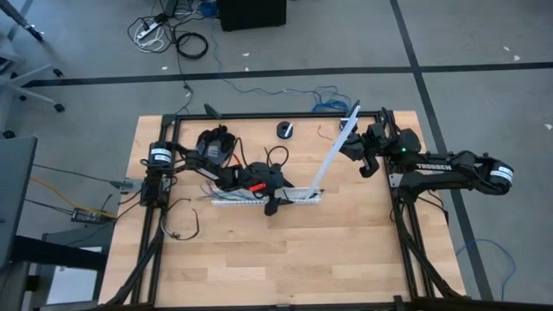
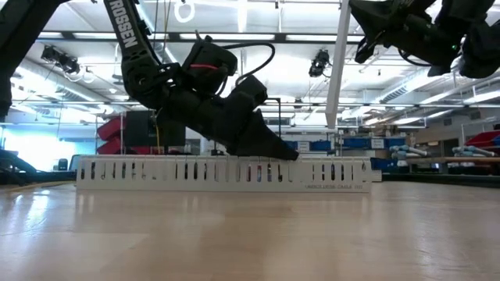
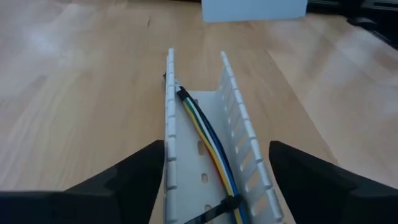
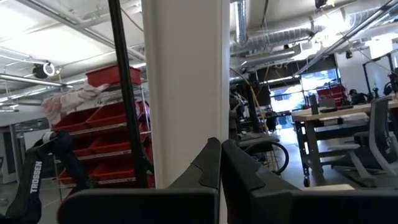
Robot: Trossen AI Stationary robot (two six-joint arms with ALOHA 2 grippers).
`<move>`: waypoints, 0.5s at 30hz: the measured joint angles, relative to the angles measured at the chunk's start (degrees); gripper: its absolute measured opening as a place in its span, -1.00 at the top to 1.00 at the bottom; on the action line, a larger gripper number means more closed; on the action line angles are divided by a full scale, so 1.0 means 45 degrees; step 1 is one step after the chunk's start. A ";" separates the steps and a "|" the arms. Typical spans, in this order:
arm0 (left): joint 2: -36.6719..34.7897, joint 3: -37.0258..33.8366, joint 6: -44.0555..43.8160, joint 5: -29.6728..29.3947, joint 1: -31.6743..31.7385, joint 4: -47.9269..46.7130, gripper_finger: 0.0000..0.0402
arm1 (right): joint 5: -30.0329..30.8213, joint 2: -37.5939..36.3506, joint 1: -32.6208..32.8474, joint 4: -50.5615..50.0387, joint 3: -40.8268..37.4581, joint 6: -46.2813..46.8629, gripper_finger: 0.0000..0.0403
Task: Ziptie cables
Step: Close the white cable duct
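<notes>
We see the white slotted duct (image 3: 205,162) lying on the wooden table (image 1: 259,250), the left gripper (image 3: 217,180) straddling it with fingers spread wide and holding nothing; the right gripper (image 4: 219,163), clenched, holds the long white duct cover (image 1: 333,155) tilted up beside the duct. The cables (image 3: 208,140) lie inside the channel, a black ziptie (image 3: 217,208) across them. We judge the risks: the spread fingers could drag the duct, and the cover could slip onto the wires.

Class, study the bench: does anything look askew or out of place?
Yes. The white duct cover is off the slotted duct: the right gripper holds it tilted, one end above the duct. The cables lie exposed inside, the left gripper straddling the duct.
</notes>
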 joint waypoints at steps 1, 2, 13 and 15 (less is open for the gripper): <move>0.0000 0.0000 0.0077 -0.0005 -0.0003 -0.0025 -0.43 | -0.0005 0.0000 0.0000 0.0000 0.0000 0.0000 1.00; 0.0000 0.0000 0.0232 -0.0010 -0.0019 -0.0071 -0.45 | -0.0010 0.0000 0.0000 0.0000 0.0000 0.0000 1.00; -0.0176 0.0236 0.0569 -0.1005 0.0221 -0.0211 -0.50 | -0.0330 0.0000 -0.0023 0.0052 0.0057 -0.0103 1.00; -0.0545 0.0415 0.0309 -0.0693 0.0474 -0.0544 -0.50 | -0.0530 0.0000 -0.0024 0.0057 0.0197 -0.0107 1.00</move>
